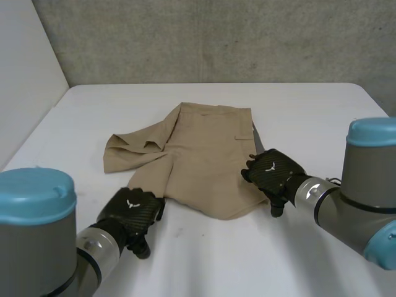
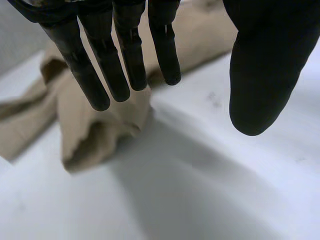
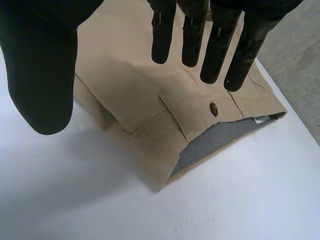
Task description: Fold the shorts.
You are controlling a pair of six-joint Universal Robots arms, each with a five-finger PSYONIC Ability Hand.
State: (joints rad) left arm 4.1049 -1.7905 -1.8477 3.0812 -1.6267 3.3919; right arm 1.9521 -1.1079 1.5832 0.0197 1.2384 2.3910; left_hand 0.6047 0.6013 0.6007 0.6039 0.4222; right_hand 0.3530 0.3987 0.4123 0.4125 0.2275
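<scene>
Where the white table [image 1: 309, 105] lay nearest the robot, the left hand [image 1: 131, 213] stood at the near left, just beside the near hem of the shorts [image 1: 204, 145]. Its fingers [image 2: 115, 75] were straight and set wide of the thumb, holding nothing; whether they touched the cloth could not be told. A little farther off, to the right, the right hand [image 1: 272, 170] hung over the right edge of the shorts. Its fingers [image 3: 192, 40] were likewise straight, parted from the thumb and empty, above a pocket flap [image 3: 185, 107] with a button [image 3: 214, 108]. Beside the flap the grey lining [image 3: 215, 142] of the waistband lay exposed. The shorts occupied the middle of the table, smooth on the right, with a rumpled leg trailing to the left. Beyond them the table ran on to the grey wall [image 1: 216, 37].

Judgement: the step in hand appeared to be taking hold for a fold, with no grasp made. The next move would call for each hand to close on its edge of cloth, and for the near leg to be carried over the rumpled far one.
</scene>
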